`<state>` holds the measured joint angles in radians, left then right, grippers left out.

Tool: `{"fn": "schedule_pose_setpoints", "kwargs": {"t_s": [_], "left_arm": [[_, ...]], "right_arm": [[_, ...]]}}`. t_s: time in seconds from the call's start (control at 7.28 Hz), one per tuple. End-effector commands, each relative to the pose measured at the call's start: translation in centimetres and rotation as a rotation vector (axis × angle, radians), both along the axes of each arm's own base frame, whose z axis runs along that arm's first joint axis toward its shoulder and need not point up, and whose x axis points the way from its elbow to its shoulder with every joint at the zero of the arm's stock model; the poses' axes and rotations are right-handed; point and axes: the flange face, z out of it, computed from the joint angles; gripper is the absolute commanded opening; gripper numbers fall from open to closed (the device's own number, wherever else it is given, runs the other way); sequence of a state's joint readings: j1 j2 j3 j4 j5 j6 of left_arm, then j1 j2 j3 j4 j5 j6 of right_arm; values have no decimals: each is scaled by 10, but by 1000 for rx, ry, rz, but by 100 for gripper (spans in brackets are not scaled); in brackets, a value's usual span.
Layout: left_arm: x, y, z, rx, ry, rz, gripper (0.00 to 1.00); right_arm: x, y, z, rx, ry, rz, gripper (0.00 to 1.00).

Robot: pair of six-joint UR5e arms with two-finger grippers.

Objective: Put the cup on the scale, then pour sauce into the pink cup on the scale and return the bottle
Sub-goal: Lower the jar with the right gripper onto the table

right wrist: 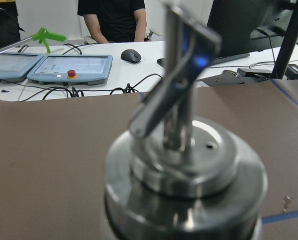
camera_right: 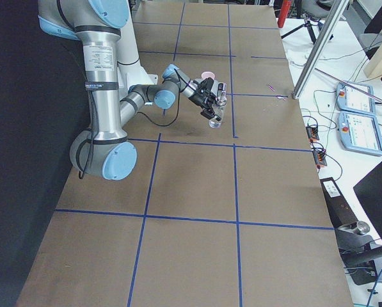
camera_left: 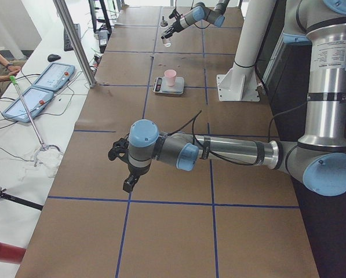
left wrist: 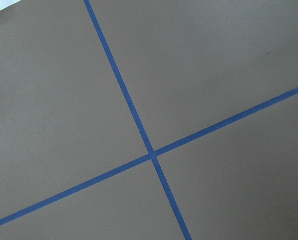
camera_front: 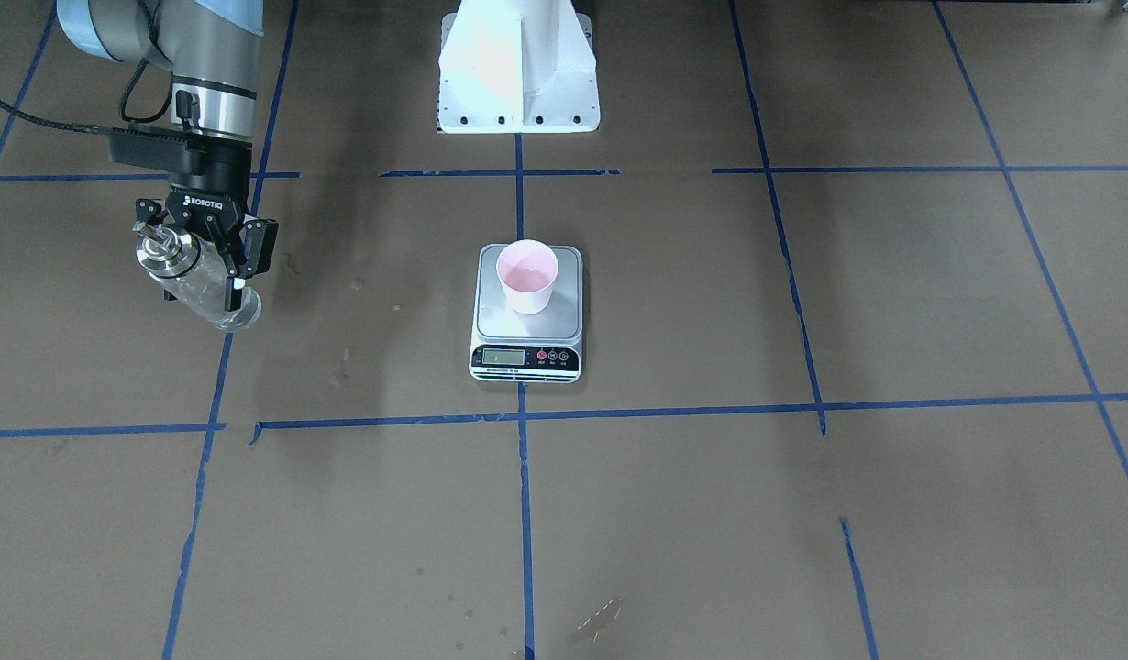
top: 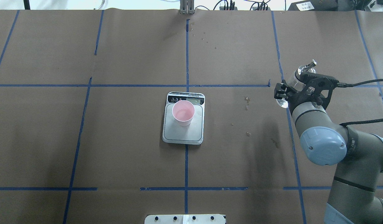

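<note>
Bottle (camera_front: 217, 305) leans, spout uppermost, clamped in right end effector (camera_front: 200, 271).

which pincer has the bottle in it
The right pincer, closed on the tilted clear bottle, off to the scale's side. The left pincer hangs far off, with no bottle near it.

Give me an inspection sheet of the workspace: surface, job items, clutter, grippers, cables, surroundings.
Surface: brown paper table gridded with blue tape.
Job's things: cup upright on scale; bottle tilted, held above the table.
Clutter: small stains on the robot's right of the scale; nothing else seen.
Grippers: right gripper, jaws shut on the bottle; left gripper over bare paper, jaws wide open.
Cables: black cable at the right wrist.
Surroundings: person, control panels and mouse beside the table.
</note>
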<state>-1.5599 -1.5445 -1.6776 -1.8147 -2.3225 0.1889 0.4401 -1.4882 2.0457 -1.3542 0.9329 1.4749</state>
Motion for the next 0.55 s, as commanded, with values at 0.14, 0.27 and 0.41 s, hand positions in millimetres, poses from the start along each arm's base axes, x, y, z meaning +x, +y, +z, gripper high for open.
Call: {"fn": "schedule_pose_setpoints", "kwargs": {"t_s": [0.14,0.27,0.41], "left_arm": [[1,-1,-3,5,1,-1,100],[0,-2,-7,11,-2,-3,100],[0,-4,-8,13,-3,-4,100]], "right_arm": [[-11,-7,38,-46,-9,72,0],[-10,-7,41,-33,-16,81,0],[-14,-8,49,-35,-1,83,0]]}}
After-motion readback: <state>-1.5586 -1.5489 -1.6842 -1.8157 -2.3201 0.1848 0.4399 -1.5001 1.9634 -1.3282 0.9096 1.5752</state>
